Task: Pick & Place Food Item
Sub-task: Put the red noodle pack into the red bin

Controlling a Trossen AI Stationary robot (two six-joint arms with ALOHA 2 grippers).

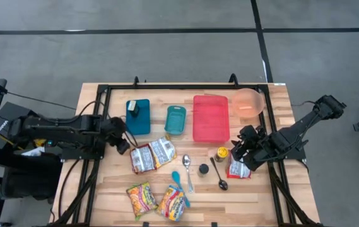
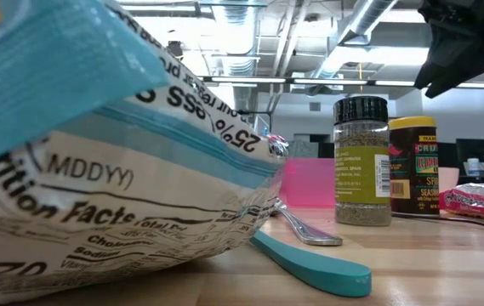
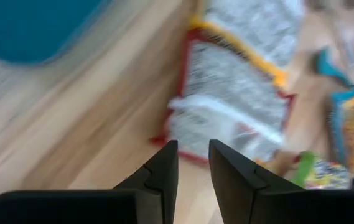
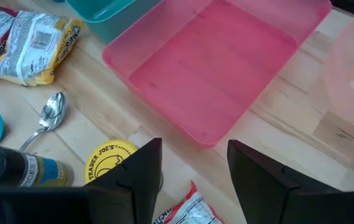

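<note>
Two arms over table (image 1: 103, 189) from above: left gripper (image 1: 123, 144) beside red-edged noodle packet (image 1: 142, 157), right gripper (image 1: 241, 146) near yellow-lidded jar (image 1: 221, 153).
Left wrist: fingers (image 3: 164, 168) narrowly apart, empty, over packet edge.
Right wrist: fingers (image 4: 140, 169) apart, empty, before pink tray (image 4: 226, 62).

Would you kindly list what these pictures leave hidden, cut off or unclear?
- Low view: a snack bag close to the lens hides most of the table.
- Left wrist view: the ramen packet is blurred, print unreadable.
- Right wrist view: the red packet is cut off by the edge.
</note>
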